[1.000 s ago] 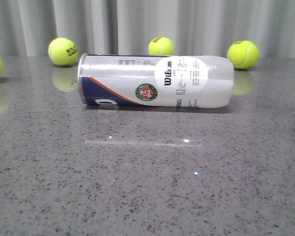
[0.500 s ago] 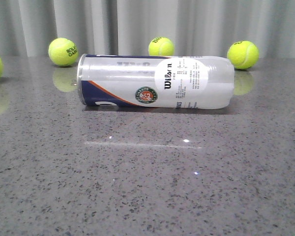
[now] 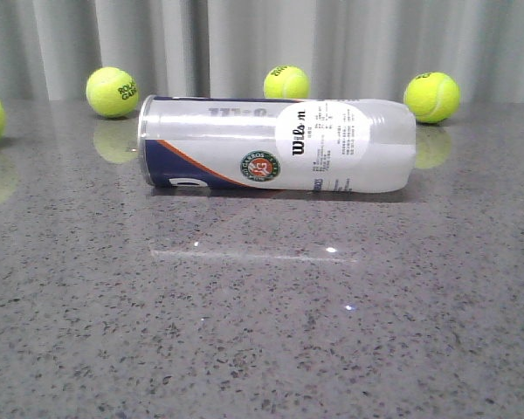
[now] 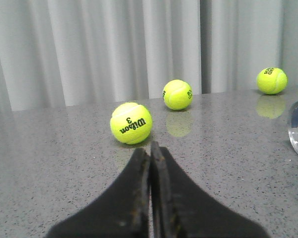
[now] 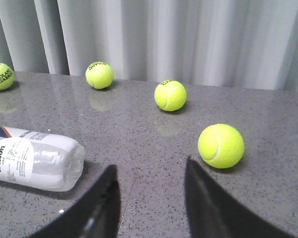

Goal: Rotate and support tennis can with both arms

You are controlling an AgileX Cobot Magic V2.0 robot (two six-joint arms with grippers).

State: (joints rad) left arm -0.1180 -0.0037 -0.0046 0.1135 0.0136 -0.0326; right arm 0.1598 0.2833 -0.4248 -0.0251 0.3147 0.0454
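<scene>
The left gripper (image 4: 150, 163) is pressed shut and holds nothing. The right gripper (image 5: 149, 188) is half open and holds nothing too. Past them, the tennis can (image 3: 276, 144) lies on its side on the grey table (image 3: 262, 332), silver rim to the left. Behind the can, three tennis balls (image 3: 286, 82) sit near the curtain (image 3: 262, 35).
</scene>
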